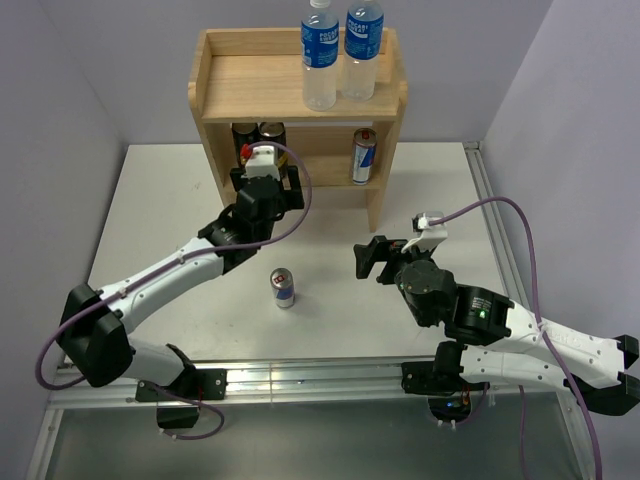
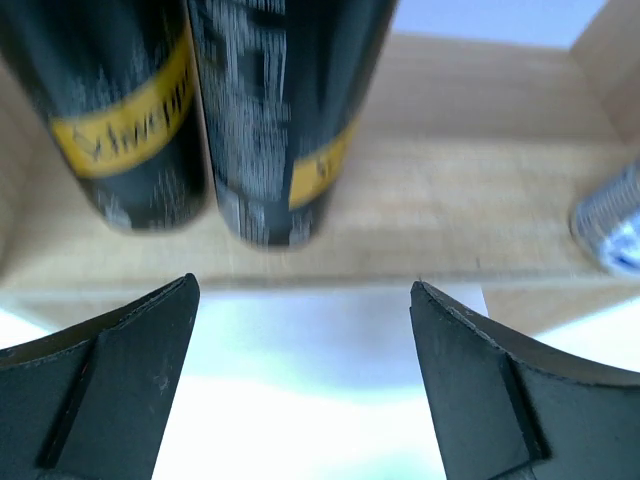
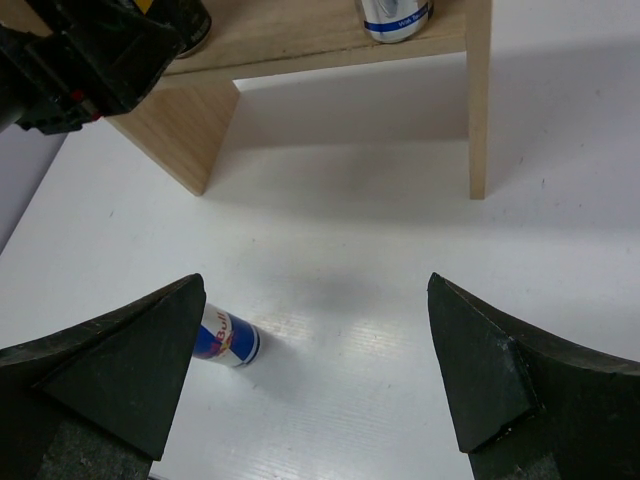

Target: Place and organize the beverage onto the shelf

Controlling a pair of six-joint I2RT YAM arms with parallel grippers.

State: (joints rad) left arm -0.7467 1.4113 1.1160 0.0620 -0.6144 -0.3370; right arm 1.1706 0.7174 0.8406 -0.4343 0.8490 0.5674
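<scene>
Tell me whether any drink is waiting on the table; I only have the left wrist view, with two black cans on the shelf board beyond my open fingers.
Observer: Yes, one can stands upright on the table, between the two arms.
Operator: Is the right arm holding it?
Observer: No. The right gripper is open and empty; the can stands off to one side of its fingers, not between them.
Operator: Anything on the shelf's top board?
Observer: A bottle and a second bottle stand side by side at the right end of the shelf.
</scene>
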